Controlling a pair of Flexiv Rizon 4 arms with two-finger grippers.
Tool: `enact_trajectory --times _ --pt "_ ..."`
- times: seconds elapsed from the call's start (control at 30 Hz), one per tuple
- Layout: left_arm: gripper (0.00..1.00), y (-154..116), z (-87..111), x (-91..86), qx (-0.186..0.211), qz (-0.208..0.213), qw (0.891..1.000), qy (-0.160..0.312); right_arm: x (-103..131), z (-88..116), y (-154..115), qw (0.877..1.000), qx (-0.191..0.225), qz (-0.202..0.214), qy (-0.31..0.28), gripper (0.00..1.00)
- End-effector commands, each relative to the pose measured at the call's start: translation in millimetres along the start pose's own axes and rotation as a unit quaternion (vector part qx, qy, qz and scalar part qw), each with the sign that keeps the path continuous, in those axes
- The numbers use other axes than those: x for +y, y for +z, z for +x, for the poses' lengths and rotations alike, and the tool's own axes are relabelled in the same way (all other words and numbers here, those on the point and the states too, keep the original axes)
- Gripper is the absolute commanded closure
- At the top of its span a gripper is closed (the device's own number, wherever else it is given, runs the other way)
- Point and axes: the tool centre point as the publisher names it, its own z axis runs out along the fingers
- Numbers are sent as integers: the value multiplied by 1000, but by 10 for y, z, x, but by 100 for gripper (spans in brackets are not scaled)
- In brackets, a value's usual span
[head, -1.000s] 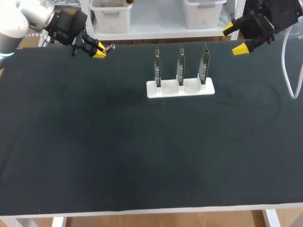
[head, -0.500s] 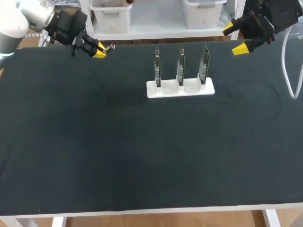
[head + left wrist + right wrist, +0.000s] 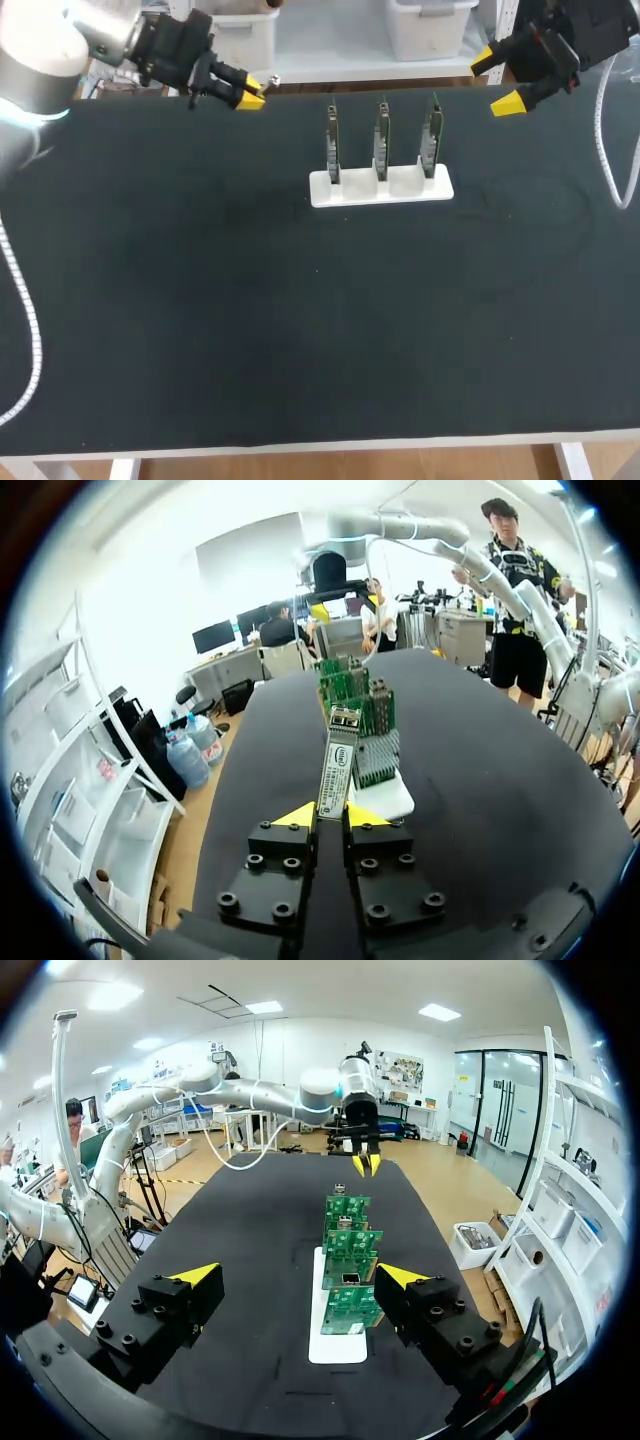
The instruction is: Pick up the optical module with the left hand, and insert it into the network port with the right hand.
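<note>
The optical module (image 3: pixel 338 763), a slim silver bar, sticks out forward between the fingers of my left gripper (image 3: pixel 330 816), which is shut on its rear end. In the head view this gripper (image 3: pixel 250 94) hovers over the table's far edge, left of the white stand (image 3: pixel 380 187), and the module (image 3: pixel 268 82) points right. The stand carries three upright green circuit boards (image 3: pixel 381 140) with metal ports (image 3: pixel 346 718). My right gripper (image 3: pixel 495 82) hangs open at the far right, empty. In the right wrist view its fingers (image 3: pixel 298 1276) frame the boards (image 3: pixel 349 1249), with my left gripper (image 3: pixel 365 1163) beyond them.
The dark table mat (image 3: pixel 300 330) spreads in front of the stand. A white cable (image 3: pixel 610 150) hangs from my right arm at the right edge, and another cable (image 3: pixel 25 330) trails from my left arm on the left side.
My left arm has swung right and toward the far edge, carrying the module closer to the boards. The right arm has stayed still.
</note>
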Motion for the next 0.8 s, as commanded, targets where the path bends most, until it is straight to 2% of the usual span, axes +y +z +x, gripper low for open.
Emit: enact_trajectory --times 0.03,0.33,0.63,0.8 --pt "100 36 -192 62 14 13 1000 1 16 -4 1 1000 1 2 0 0" --pt "100 101 -519 -85 24 13 1000 -9 16 -4 1 1000 1 2 0 0" --pt "100 181 -635 -308 33 6 999 -39 16 -4 1 1000 1 2 0 0" --pt "100 153 -679 -358 18 -14 999 -34 16 -4 1 1000 1 2 0 0"
